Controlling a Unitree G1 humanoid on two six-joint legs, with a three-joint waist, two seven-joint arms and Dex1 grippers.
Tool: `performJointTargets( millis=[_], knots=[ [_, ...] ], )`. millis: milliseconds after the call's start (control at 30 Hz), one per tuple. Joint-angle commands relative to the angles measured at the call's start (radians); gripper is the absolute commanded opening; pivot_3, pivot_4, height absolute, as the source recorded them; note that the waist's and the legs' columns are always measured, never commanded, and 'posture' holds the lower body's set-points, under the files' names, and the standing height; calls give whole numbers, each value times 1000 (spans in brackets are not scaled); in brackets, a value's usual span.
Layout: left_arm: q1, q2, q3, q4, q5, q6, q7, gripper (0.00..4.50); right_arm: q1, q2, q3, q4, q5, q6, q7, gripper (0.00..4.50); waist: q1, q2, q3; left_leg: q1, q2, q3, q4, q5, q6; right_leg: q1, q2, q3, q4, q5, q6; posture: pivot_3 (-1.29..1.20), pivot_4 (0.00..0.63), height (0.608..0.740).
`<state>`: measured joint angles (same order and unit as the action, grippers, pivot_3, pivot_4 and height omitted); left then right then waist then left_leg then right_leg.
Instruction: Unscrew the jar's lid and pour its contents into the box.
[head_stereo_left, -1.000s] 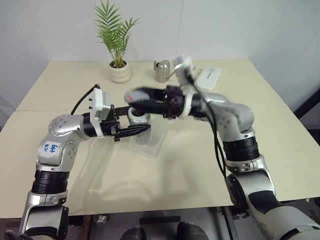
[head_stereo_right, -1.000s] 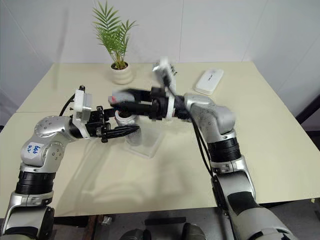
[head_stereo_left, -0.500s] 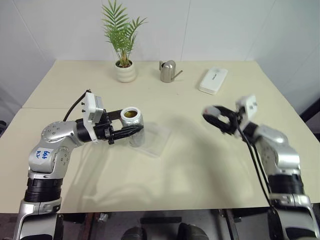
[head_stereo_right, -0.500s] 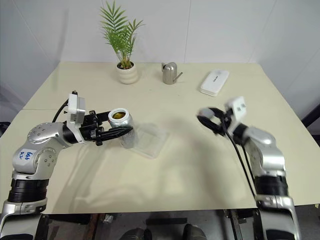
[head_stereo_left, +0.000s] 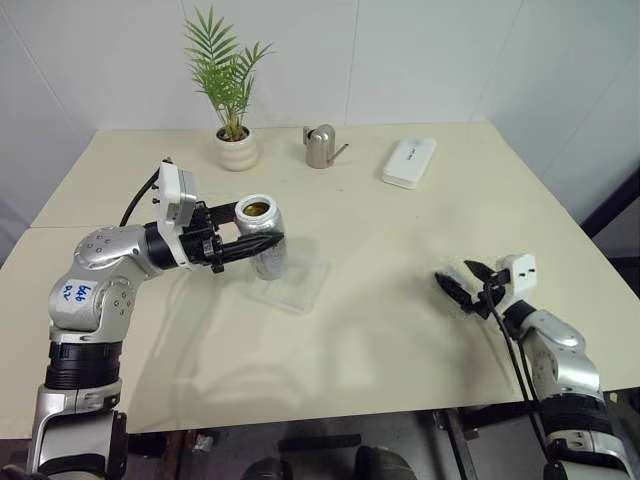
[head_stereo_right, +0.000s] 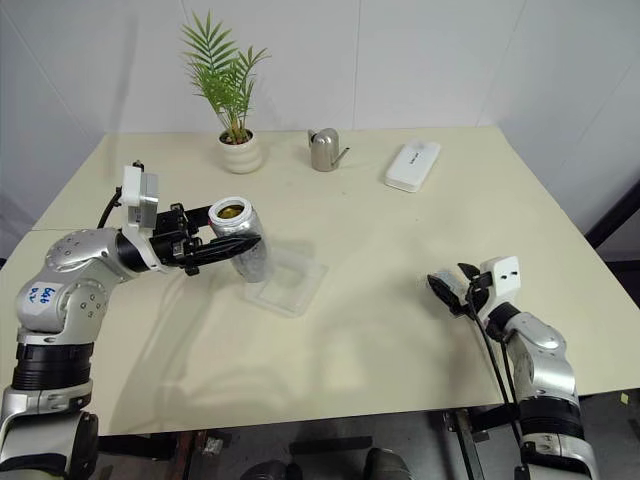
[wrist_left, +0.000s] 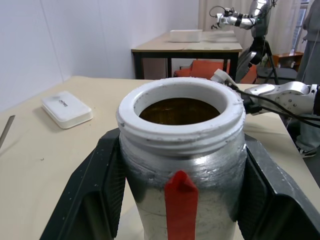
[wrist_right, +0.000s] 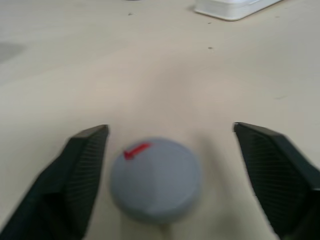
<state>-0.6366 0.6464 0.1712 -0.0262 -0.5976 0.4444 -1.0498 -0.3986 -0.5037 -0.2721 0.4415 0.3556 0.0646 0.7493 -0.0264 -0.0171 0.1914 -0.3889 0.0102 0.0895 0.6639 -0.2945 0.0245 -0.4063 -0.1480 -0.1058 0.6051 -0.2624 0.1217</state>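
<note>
White walls enclose a pale cream desk (head_stereo_left: 400, 300). At its far edge a potted plant (head_stereo_left: 234, 140), a steel watering can (head_stereo_left: 320, 146) and a white case (head_stereo_left: 408, 162) are seen.

Step in hand, as judged: lid is off and set down; pouring comes next.

Status:
- Left claw (head_stereo_left: 262, 243): clamped on the jar (head_stereo_left: 264, 249), fingers either side of the body, approx. level. Jar is held upright, above the desk, mouth open; dark contents are visible in the left wrist view. Red stripe faces the wrist cam.
- The box (head_stereo_left: 292, 284): clear tray on the desk, just below and beside the jar, toward the desk centre.
- Right claw (head_stereo_right: 452, 291): jaws apart, nothing gripped. The lid (wrist_right: 155, 179) lies flat on the desk between the fingers (wrist_right: 82, 165), touching neither as far as can be told; its red mark faces up.

Procedure for a clean pour (recommended):
1. Jar mouth is to be brought over the box centre before any tilt, since the walls are low.
2. Tilt is to be applied slowly via wrist roll, mouth kept close above the tray, so contents are not scattered.
3. Grip is to be kept firm; the jar body is smooth metal and could slip when inverted.
4. Right arm is to be kept well apart from the box, approx. as now.
</note>
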Motion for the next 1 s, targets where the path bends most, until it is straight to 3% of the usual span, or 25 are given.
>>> performJointTargets(
  millis=[33, 367, 500, 733, 900, 1000],
  knots=[
    [-35, 18, 9, 8, 6, -30, -13, 2421, -2, -43, -12, -95, 21, 20, 22, 4472, 0, 0, 0, 0, 0, 0, 0, 0, 0, 0, 0, 0, 0, 0, 0, 0, 150, 740],
    [-126, 21, -33, 148, 110, -138, -27, 2421, -150, -181, 168, -556, 203, 400, 266, 4472, 3, 0, 0, 0, 2, 2, 0, -1, 0, -2, 1, 1, 0, 1, -1, 0, 150, 740],
    [-180, 22, -34, 221, 124, -160, -53, 2421, -204, -229, 233, -633, 225, 478, 334, 4472, 18, 0, 0, -2, 2, 2, 1, -3, 1, -2, 1, 0, -2, 1, -1, 0, 150, 740],
    [-220, 56, -86, 303, 223, -203, -63, 2421, -225, -218, 269, -705, 258, 552, 346, 4472, 29, 0, 0, -5, 1, 3, 2, -6, 4, -4, 1, -2, -5, 1, -1, 0, 150, 740],
    [-228, 57, -149, 316, 401, -319, 64, 2421, -170, -222, 256, -695, 229, 531, 325, 4472, 31, 0, 0, -8, 1, 5, 3, -7, 4, -4, 1, -4, -7, 2, 0, 0, 150, 740],
    [-244, 62, -208, 348, 630, -613, 259, 2421, -138, -214, 222, -684, 239, 536, 298, 4472, 31, 0, 0, -9, 1, 5, 4, -7, 4, -5, 1, -5, -8, 2, 1, 0, 150, 740]
  ],
)
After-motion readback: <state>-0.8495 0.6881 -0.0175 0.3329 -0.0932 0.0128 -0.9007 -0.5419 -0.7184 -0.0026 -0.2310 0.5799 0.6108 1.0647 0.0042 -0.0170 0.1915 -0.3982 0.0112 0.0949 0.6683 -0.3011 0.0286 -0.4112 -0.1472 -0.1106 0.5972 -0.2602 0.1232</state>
